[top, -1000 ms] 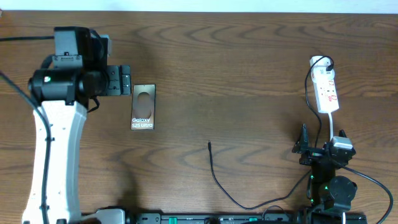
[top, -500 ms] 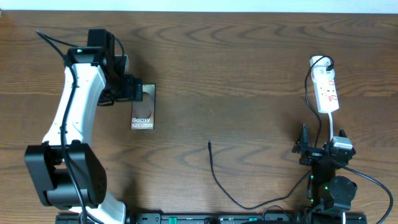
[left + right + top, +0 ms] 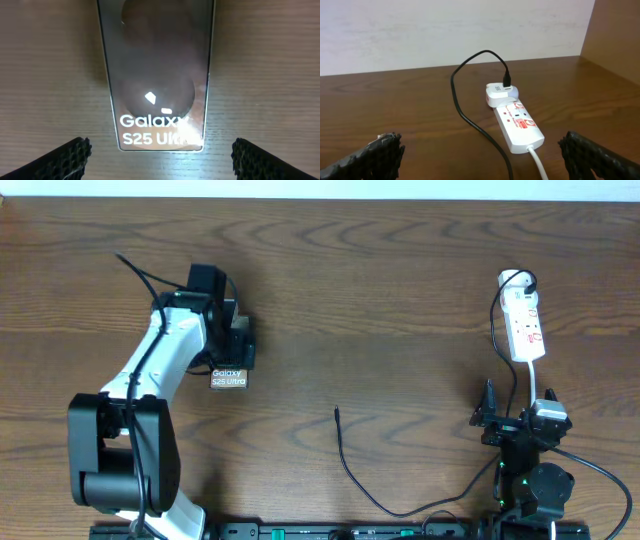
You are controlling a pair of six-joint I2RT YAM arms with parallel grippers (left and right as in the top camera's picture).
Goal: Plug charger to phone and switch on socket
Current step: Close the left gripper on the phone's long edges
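Phone [image 3: 157, 75] lies flat directly below the left gripper [image 3: 161, 156]. Its long axis runs straight ahead between the fingers, lettered end nearest the wrist. Jaws spread wider than the phone, holding nothing. Left arm is much the nearer. Charger [image 3: 337, 412] tip well apart. Right gripper [image 3: 480, 155] wide open, empty, socket [image 3: 520, 127] ahead.

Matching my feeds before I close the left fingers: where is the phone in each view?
Overhead: phone left of centre, its upper part covered by the left arm.
Left wrist: phone fills the top centre, with the open fingers at the bottom corners.
Right wrist: not in it.
Shared landmark: the white Galaxy lettering at the phone's lower end.
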